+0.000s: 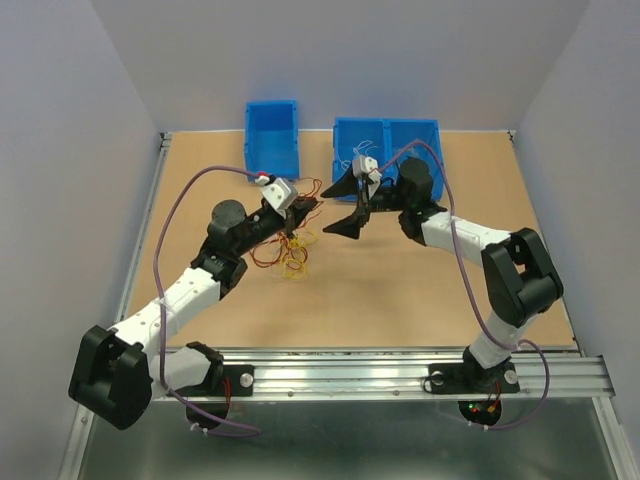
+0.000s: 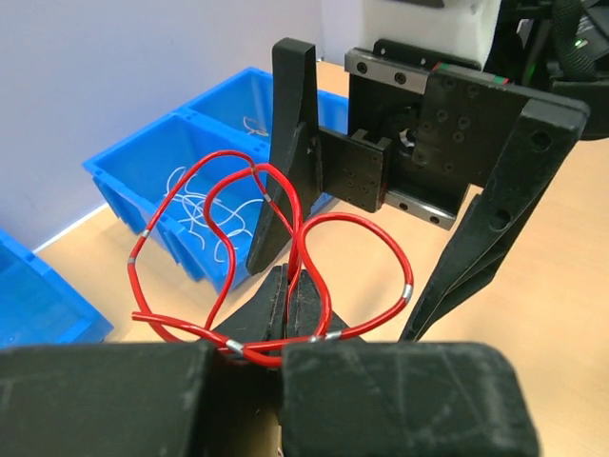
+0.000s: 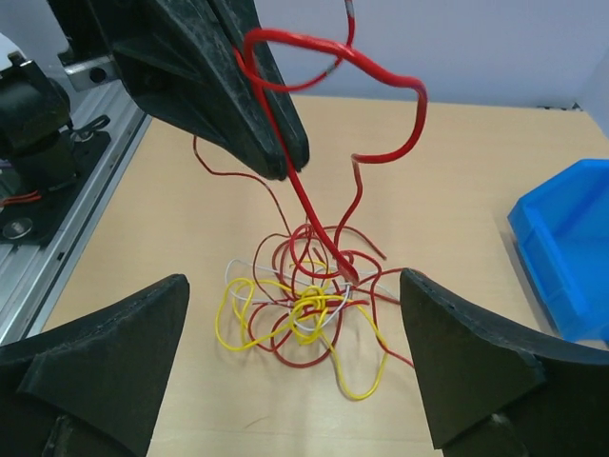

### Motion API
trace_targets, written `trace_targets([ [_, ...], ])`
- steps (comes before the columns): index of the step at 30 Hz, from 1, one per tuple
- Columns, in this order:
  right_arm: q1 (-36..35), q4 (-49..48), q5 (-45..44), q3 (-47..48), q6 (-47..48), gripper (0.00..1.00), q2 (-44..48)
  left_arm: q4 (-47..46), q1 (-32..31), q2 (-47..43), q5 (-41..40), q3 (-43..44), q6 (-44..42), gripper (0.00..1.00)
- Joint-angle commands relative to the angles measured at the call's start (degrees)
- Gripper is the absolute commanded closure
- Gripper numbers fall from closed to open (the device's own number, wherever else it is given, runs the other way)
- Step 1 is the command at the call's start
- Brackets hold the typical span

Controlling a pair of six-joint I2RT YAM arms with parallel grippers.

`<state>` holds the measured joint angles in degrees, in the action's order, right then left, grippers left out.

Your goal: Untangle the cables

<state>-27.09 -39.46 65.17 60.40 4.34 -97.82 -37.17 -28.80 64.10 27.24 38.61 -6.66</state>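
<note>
1. The left gripper (image 1: pixel 308 207) has its jaws closed on one red cable (image 3: pixel 304 205). The cable loops beyond the jaws and trails down to the cables (image 3: pixel 304 305) clumped on the tabletop (image 3: pixel 476 190) beneath.
2. The right gripper (image 1: pixel 332 210) has its jaws spread wide and empty, facing that loop.
3. Likely risks: pulling higher may drag the whole clump or tighten its knot, and the thin strand may slip free.
4. The red strand's path through the clump cannot be traced.
</note>
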Motion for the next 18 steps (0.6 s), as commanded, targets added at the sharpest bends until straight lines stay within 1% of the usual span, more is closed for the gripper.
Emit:
trace_targets([
  [1, -0.86, -3.25, 0.58, 5.25, 0.85, 0.03, -2.37, -1.07, -0.3, -4.32, -0.79, 5.33, 0.94, 0.96],
  [5, -3.31, -5.09, -1.26, 8.41, -0.47, 0.03, -4.83, 2.36, -0.38, -4.77, -0.53, 11.04, 4.54, 0.95],
  [8, -5.95, -6.33, -5.83, 9.9, -0.65, 0.04, -6.5, 5.08, -0.38, -4.07, -0.61, 16.13, 5.6, 0.96],
  [11, -8.94, -6.94, -7.42, 12.28, 0.5, 0.05, -8.78, 7.1, -0.47, -2.4, -0.79, 21.93, 6.39, 0.96],
  [13, -10.61, -7.21, -8.73, 14.64, 0.5, 0.07, -10.1, 8.77, -0.47, -1.61, -1.66, 27.73, 8.5, 0.96],
  [14, -11.05, -7.21, -9.18, 15.35, 0.5, 0.13, -11.07, 9.39, -0.56, -1.17, -2.1, 29.92, 8.68, 0.96],
  [15, -11.31, -7.21, -9.35, 16.23, 0.32, 0.16, -12.47, 10.0, -0.56, -0.47, -2.8, 32.21, 8.76, 0.96],
  [16, -11.4, -7.12, -9.01, 17.28, -0.03, 0.2, -13.18, 11.49, -0.56, -0.11, -4.46, 37.1, 8.33, 0.96],
  [17, -11.4, -7.03, -9.0, 17.82, -0.21, 0.28, -13.71, 12.37, -0.56, 0.24, -5.96, 39.76, 7.98, 0.96],
  [18, -11.4, -6.94, -9.27, 17.99, -0.21, 0.31, -14.5, 13.95, -0.56, 0.68, -8.06, 44.92, 7.36, 0.96],
])
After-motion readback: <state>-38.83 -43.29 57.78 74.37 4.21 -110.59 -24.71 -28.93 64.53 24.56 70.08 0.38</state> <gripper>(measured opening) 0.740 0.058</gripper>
